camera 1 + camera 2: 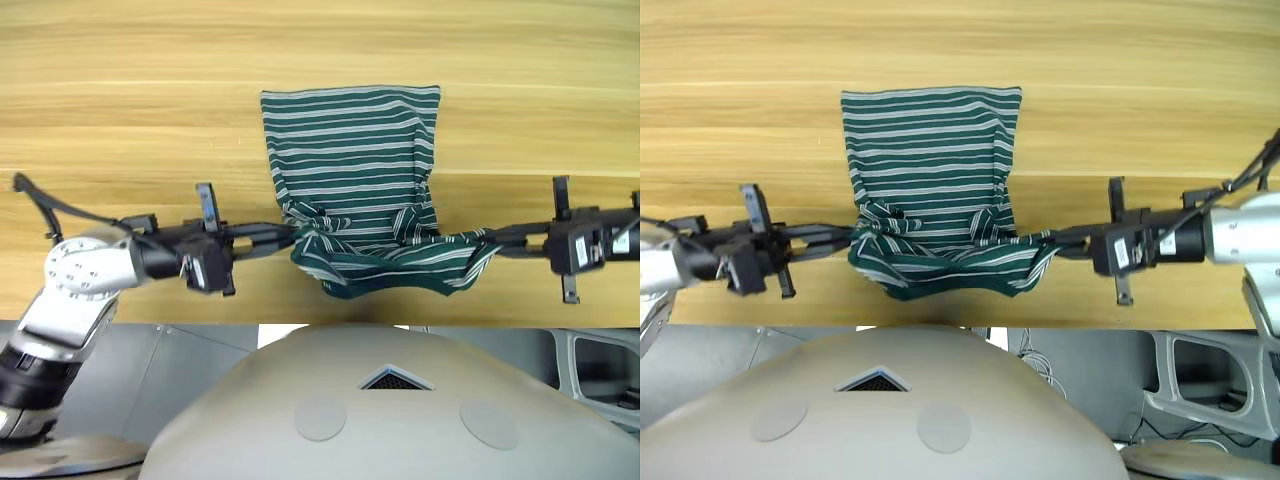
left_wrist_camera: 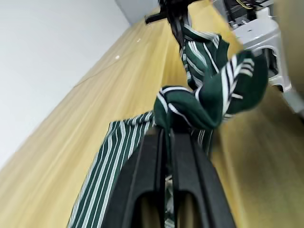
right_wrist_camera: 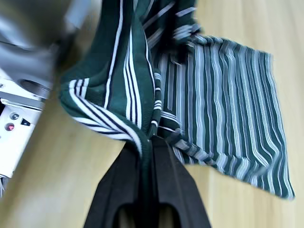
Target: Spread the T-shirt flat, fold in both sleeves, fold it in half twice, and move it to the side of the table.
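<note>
A dark green T-shirt (image 1: 355, 165) with thin white stripes lies on the wooden table (image 1: 120, 100), its far part flat and its near edge lifted and sagging between my two grippers. My left gripper (image 1: 292, 235) is shut on the near left corner, where the cloth bunches over its fingertips (image 2: 164, 137). At the near right corner my right gripper (image 1: 482, 240) is shut on the fabric too, the striped hem (image 3: 116, 114) folded over its fingers (image 3: 166, 156). Both grippers hang just above the table's near edge.
The table stretches wide on both sides of the shirt and beyond it. Below the front edge at the right stands a grey plastic stool (image 1: 1210, 385) on the floor.
</note>
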Controlling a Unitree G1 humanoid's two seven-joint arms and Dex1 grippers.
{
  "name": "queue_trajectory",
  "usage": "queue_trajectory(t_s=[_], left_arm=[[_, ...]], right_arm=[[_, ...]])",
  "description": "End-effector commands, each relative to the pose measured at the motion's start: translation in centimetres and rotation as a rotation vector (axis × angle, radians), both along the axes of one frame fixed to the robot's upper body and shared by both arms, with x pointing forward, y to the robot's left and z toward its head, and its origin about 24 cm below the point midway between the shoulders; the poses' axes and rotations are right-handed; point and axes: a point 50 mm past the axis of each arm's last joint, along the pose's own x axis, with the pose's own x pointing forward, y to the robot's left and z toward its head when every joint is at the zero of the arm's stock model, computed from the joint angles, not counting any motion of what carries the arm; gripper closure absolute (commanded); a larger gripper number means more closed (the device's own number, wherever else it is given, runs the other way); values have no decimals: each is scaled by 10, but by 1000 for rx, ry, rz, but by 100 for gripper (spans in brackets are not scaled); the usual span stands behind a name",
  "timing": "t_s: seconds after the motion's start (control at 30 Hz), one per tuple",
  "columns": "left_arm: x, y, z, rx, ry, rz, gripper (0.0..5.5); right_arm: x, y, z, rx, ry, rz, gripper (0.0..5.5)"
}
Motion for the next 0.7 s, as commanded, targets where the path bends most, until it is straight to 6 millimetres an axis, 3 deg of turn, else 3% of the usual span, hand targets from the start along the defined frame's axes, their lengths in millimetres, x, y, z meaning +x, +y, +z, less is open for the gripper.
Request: queue_trajectory(t_s=[0.03,0.13,0.23,0.37,0.5,0.6,0.7], left_arm=[[96,37,-19,4,168,199,550],[140,55,-33,47,272,351,550],[162,49,-44,47,334,429,550],[160,32,-76,33,420,465,550],[154,27,-104,19,492,597,550],[152,28,-111,9,514,657,550],[157,38,-106,-51,516,756,492]], right_arm=[[106,-8,21,81,56,-160,548],[160,8,17,129,112,-305,548],[175,23,-5,80,165,-372,548],[189,41,-25,82,155,-479,548],[193,45,-48,12,82,-603,459],[192,43,-59,-35,36,-653,409],[193,37,-64,-67,-39,-716,354]])
